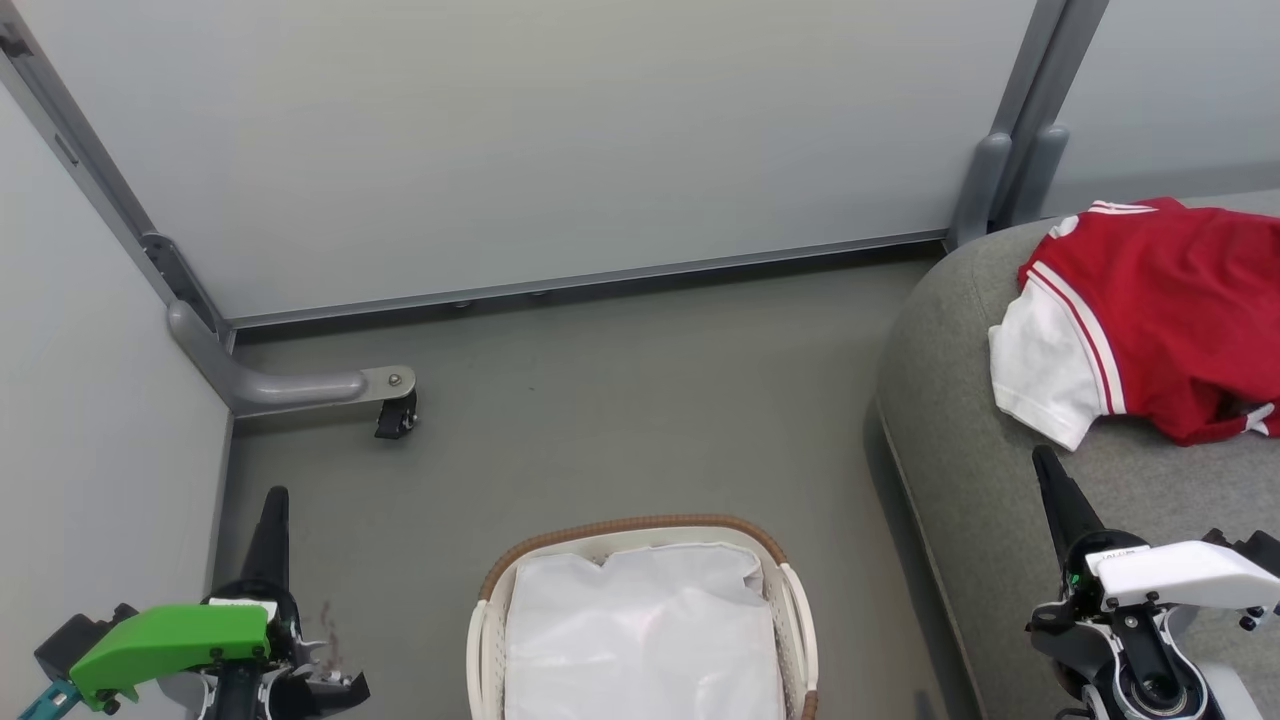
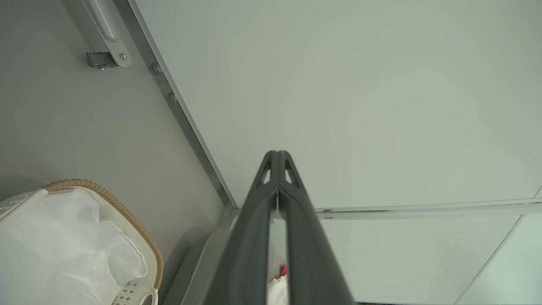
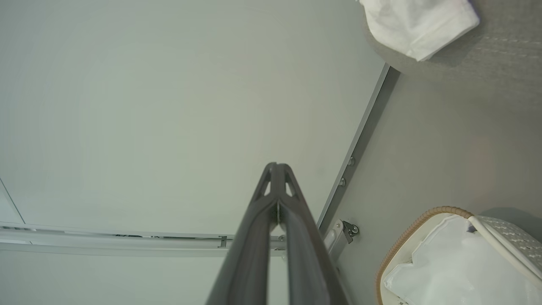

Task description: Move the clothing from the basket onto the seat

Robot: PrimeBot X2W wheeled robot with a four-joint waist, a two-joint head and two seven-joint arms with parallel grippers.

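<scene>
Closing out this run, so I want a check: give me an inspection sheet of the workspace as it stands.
Surface: grey floor, with the basket standing on it, apart from the seat.
Job's things: clothing lies on the seat; the basket holds its white liner.
Clutter: nothing seen.
Claws: left claw shut, right claw shut, both holding nothing.
Cables: nothing seen.
Surroundings: pale partition walls; a caster foot at the left corner.

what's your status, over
Left gripper, right gripper shut, empty. Red white-trimmed clothing on big grey fabric seat. White plastic basket holds white cloth liner. Nothing in the way.
</scene>
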